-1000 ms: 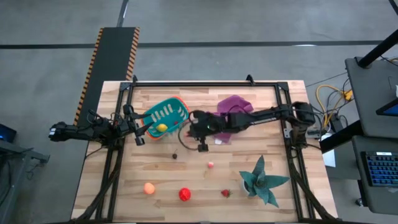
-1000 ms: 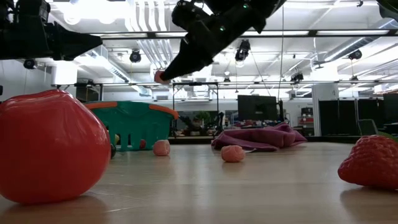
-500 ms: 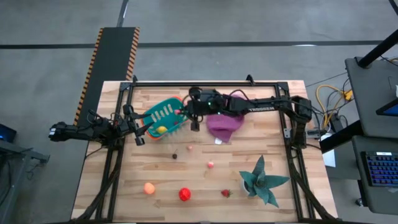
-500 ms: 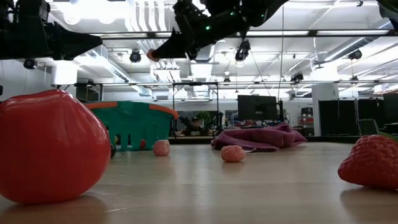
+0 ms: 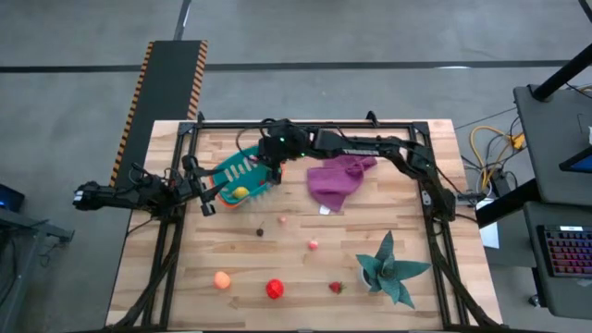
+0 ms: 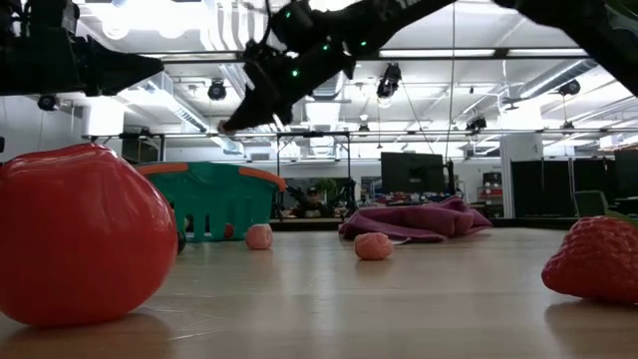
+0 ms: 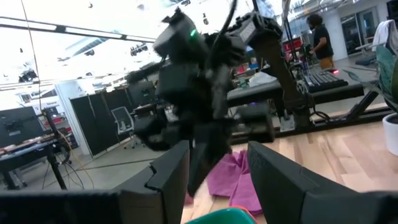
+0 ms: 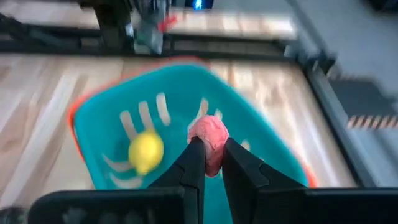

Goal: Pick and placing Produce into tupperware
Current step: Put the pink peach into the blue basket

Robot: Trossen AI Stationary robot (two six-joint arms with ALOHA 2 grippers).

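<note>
The teal basket with an orange rim [image 5: 242, 174] sits at the table's far left, with a yellow fruit [image 5: 240, 191] inside; the right wrist view shows both, basket [image 8: 261, 155] and fruit [image 8: 146, 151]. My right gripper [image 5: 269, 173] hangs over the basket's right part, shut on a pink produce piece [image 8: 209, 138]. My left gripper [image 5: 205, 196] is open at the basket's left edge. On the table lie an orange ball [image 5: 221, 278], a red ball [image 5: 275, 289], a red strawberry [image 5: 335, 287], two pink bits [image 5: 314, 245] [image 5: 282, 220] and a dark bit [image 5: 260, 232]. My right gripper pinches the pink piece [image 8: 211, 149] between its two fingertips [image 8: 194, 163], coming from above and slanting down toward the table's left. The piece is lifted clear, above the inside of the basket. My left gripper stands at the basket's rim [image 7: 219, 216]; whether it touches it I cannot tell.
A purple cloth [image 5: 335, 180] lies right of the basket at the far middle. A teal spiky plant [image 5: 388, 270] stands near the right front. The low view shows the red ball [image 6: 80, 234] and strawberry [image 6: 593, 261] close to the near edge.
My right gripper, still shut on the pink piece, has swung from the table's middle toward the far left, rising and then dipping, and now hangs over the basket. The arm no longer covers the purple cloth.
</note>
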